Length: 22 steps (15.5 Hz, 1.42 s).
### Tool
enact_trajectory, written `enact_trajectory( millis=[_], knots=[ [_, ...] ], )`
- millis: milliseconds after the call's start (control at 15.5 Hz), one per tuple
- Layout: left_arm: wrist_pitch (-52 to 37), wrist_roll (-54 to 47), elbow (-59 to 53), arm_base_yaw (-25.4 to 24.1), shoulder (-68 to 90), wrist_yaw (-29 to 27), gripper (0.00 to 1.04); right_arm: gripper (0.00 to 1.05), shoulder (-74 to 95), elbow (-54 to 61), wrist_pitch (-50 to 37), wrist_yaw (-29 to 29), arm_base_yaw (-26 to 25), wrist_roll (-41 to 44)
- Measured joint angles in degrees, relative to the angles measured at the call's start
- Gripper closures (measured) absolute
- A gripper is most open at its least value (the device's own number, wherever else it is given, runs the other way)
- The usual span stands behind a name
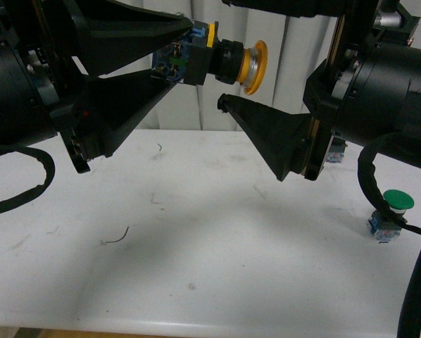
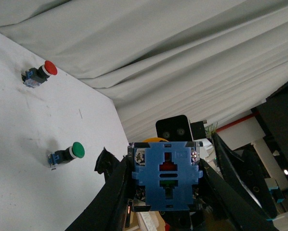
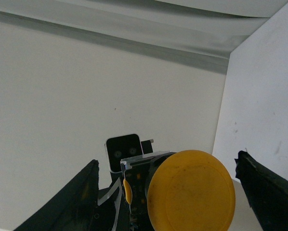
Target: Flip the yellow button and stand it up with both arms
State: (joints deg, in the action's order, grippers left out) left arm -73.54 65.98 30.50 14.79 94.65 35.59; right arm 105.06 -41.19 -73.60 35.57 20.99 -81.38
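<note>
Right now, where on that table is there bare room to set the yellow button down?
The table is bare from under the held yellow button to its near edge. Its right side is crowded: green button, cable.

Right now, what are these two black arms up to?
The left arm's fingers grip a small push button with a yellow cap and blue block, holding it sideways in the air above the white table. The right arm's fingers are spread open either side of the yellow cap, not touching it.
</note>
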Motion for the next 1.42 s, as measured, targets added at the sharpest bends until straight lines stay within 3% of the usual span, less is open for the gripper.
enact_trajectory(
  millis=[193,322,1095,1288,1353,1417],
  knots=[
    [0.2,0.0,0.0,0.0,0.0,0.0,0.69,0.51,1.0,-0.7,-0.3,-0.2,0.7,0.4],
    [-0.2,0.0,-0.1,-0.3,0.1,0.3,0.70,0.67,1.4,-1.0,-0.2,-0.7,0.8,0.7],
    [-0.2,0.1,-0.2,-0.4,0.1,0.4,0.70,0.69,1.4,-1.0,-0.1,-0.7,0.8,0.9],
    [-0.2,0.4,-0.2,-0.7,0.1,1.0,0.38,0.69,1.4,-1.0,0.1,-0.6,0.8,1.8],
    [-0.2,0.8,-0.1,-1.0,0.1,1.0,0.15,0.69,1.4,-1.0,0.1,-0.6,0.7,1.9],
    [-0.2,0.9,-0.1,-1.3,0.3,1.0,0.07,0.69,1.4,-0.9,0.1,-0.7,0.4,1.9]
  ],
)
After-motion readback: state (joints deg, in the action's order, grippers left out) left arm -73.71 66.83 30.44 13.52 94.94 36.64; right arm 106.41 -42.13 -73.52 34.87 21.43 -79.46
